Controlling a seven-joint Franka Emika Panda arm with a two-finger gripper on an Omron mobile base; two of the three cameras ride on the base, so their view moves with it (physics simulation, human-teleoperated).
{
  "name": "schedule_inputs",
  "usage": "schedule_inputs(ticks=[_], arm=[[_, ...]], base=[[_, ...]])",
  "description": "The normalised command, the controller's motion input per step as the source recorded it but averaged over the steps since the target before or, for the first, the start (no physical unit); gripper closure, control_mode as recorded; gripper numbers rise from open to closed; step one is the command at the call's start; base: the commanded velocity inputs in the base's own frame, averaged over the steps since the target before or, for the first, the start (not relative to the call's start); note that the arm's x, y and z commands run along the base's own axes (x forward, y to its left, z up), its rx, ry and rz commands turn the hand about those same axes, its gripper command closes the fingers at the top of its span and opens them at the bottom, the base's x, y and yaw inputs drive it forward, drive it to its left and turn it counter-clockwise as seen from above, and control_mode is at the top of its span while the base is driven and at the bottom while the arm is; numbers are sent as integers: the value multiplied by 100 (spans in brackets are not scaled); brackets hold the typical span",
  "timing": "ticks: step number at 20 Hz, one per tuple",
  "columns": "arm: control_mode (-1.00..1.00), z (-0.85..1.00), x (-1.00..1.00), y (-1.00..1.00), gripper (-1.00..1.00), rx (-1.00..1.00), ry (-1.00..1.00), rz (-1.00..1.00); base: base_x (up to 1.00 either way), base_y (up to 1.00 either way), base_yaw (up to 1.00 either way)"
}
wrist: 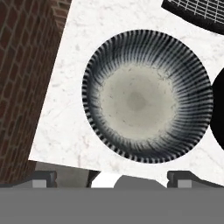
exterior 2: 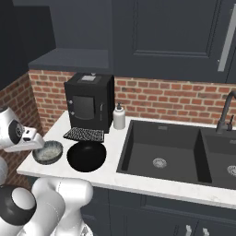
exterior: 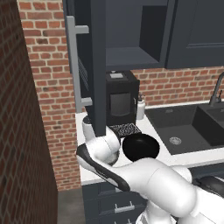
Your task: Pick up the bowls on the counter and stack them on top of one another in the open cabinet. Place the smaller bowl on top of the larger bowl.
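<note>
Gripper (wrist: 112, 177) of mine hangs directly over the smaller bowl (wrist: 146, 96), pointing down at it, fingertips (wrist: 43, 178) spread wide and holding nothing. In the hand view the bowl sits dead ahead, just off-centre toward the side where the larger bowl (wrist: 220, 111) cuts into the frame, and its near rim lies just beyond the gap between my tips. It is round, so no long axis matters; what counts is which stretch of rim I straddle. The near rim is my best guess.

Right base view: my hand sits just beside the grey bowl (exterior 2: 48, 152) at the counter (exterior 2: 110, 177) end by the brick wall, with the black bowl (exterior 2: 86, 156) close alongside, apparently not touching. Both rest in front of the coffee machine (exterior 2: 89, 101).

The open cabinet (exterior: 127, 57) is above, its shelf bare, door (exterior: 89, 65) swung out over this counter end. Task-wise the black bowl should go up first, so lining up on the grey one looks out of order to me.
</note>
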Motion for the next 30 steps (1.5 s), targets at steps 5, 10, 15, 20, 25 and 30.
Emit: schedule_inputs(ticks=[5,10,15,20,25,30], arm=[[-100,-20,3,10,-100,-7,3,0],[-100,-22,10,6,-100,-15,1,0],[-100,-13,15,0,-100,-10,2,3],[-100,-13,11,0,-100,-7,1,3],[-100,-22,10,0,-100,-3,0,3],[-100,-20,15,-2,-100,0,0,5]], base=[[0,0,0],[0,0,0],[0,0,0],[0,0,0],[0,0,0],[0,0,0]])
